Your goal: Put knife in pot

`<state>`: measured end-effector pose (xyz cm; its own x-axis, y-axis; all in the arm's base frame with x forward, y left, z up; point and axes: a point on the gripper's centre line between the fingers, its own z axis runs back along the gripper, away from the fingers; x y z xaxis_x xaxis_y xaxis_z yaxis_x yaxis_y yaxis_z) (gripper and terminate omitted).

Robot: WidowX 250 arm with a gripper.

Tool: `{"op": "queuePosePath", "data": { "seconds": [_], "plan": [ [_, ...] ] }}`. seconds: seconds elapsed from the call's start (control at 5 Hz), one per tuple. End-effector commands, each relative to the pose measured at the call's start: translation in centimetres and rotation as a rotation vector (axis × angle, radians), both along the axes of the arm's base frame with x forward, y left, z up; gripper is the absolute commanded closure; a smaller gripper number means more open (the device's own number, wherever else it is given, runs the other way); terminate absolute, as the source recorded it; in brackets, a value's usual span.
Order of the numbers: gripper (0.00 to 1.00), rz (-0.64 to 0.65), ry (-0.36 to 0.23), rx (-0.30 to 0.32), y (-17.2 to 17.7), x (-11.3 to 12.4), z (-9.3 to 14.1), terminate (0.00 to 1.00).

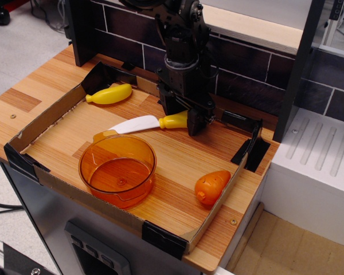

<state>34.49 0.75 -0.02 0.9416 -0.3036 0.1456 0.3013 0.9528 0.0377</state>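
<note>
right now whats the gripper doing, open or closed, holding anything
Gripper: down at the knife's yellow handle end; still mostly open.

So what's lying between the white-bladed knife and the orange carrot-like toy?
Only bare wooden tray floor in this one view: nothing sits between the yellow-handled plastic knife and the small orange toy vegetable. The translucent orange pot stands off to the side.

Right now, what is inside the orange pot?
Nothing is visible inside the pot; its see-through bottom looks bare. The knife lies on the board behind it, its handle end covered by the gripper.
</note>
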Motion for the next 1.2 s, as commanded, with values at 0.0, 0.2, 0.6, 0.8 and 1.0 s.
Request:
{"op": "queuePosePath", "data": {
  "seconds": [0.0,0.2,0.6,0.8,1.0],
  "plan": [
    [1.00,-0.024,0.048,-0.027,0.1,0.8,2.2,0.00],
    [1.00,-0.044,0.058,-0.016,0.0,1.1,4.5,0.00],
    [1.00,-0.187,0.024,0.018,-0.5,-0.6,7.5,0.00],
    [1.00,-0.208,0.013,-0.020,-1.2,-2.9,9.6,0.00],
    [1.00,-0.218,0.021,-0.024,-1.5,-5.5,9.6,0.00]
  ]
}}
